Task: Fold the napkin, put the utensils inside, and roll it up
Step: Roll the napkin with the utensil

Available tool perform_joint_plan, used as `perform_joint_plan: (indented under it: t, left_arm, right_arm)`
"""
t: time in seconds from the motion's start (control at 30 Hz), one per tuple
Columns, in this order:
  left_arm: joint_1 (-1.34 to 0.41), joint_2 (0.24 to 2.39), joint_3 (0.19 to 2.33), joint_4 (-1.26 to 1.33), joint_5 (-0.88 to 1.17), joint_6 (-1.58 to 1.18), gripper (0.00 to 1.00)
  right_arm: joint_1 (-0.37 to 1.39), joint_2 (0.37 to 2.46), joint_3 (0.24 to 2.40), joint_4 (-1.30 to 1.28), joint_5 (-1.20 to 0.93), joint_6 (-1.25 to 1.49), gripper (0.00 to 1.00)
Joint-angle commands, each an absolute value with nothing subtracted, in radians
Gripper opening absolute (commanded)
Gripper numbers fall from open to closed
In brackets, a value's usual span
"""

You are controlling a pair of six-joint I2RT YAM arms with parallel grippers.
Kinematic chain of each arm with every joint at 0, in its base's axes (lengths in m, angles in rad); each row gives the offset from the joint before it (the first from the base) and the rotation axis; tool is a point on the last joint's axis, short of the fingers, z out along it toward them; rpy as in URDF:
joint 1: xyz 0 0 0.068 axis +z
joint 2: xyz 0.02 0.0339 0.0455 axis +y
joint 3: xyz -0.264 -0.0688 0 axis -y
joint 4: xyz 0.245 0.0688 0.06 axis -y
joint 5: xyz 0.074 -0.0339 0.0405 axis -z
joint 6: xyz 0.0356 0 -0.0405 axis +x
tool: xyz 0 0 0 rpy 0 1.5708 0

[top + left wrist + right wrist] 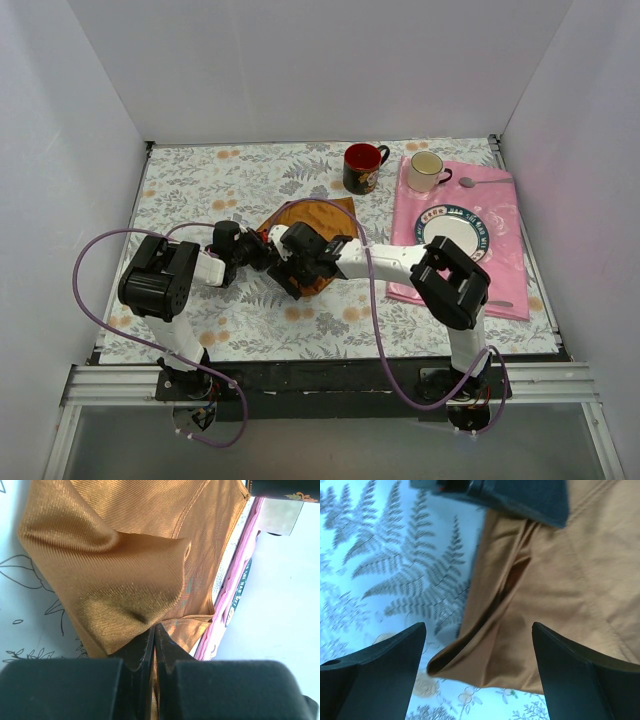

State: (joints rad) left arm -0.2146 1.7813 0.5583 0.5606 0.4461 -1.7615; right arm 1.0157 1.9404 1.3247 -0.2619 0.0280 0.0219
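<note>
Here the rust-orange square cloth napkin (305,212) lies mid-table, its left fold seemingly clamped in the closed left gripper (154,630), while the right gripper (477,627), spread wide and empty, straddles its near edge.

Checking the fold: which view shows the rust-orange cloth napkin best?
Left wrist: the rust-orange cloth napkin fills it, bunched fold and seam clear, pinched in the shut left tool. Top external shows only uncovered patches. Right wrist shows one folded edge between the fingers of the open right tool.
</note>
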Motion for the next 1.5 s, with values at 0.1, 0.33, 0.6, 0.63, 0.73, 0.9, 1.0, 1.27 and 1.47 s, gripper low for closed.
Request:
perform_joint_plan:
  t: [0.1, 0.33, 0.6, 0.63, 0.73, 0.9, 1.0, 1.27, 1.47]
  left_arm:
    - [-0.216, 1.848, 0.503, 0.301, 0.354, -1.717, 0.0]
    - [-0.216, 1.851, 0.494, 0.311, 0.356, -1.723, 0.0]
    - [-0.216, 1.825, 0.502, 0.284, 0.353, -1.692, 0.0]
    - [-0.216, 1.815, 0.503, 0.276, 0.356, -1.687, 0.0]
    - [-0.215, 1.781, 0.518, 0.247, 0.356, -1.658, 0.0]
    - [-0.213, 1.708, 0.624, 0.14, 0.362, -1.557, 0.0]
    - [-0.215, 1.629, 0.737, 0.01, 0.339, -1.482, 0.02]
    - [-0.199, 1.448, 0.923, -0.307, 0.268, -1.405, 0.52]
    - [-0.199, 1.287, 0.897, -0.51, 0.193, -1.471, 0.68]
  right_arm:
    - [1.045, 1.999, 1.307, -0.089, 0.218, -0.023, 0.85]
    - [1.048, 2.068, 1.316, -0.049, 0.149, -0.008, 0.69]
    - [1.008, 2.085, 1.255, -0.058, 0.049, 0.097, 0.25]
    - [1.002, 2.08, 1.232, -0.052, 0.025, 0.109, 0.18]
    - [0.968, 2.089, 1.213, -0.032, -0.119, 0.156, 0.01]
    - [0.89, 2.131, 1.192, 0.055, -0.437, 0.341, 0.01]
    - [0.858, 2.148, 1.166, 0.155, -0.569, 0.44, 0.01]
    - [0.805, 2.207, 1.183, 0.33, -0.738, 0.736, 0.01]
    - [0.782, 2.227, 1.18, 0.437, -0.772, 0.874, 0.01]
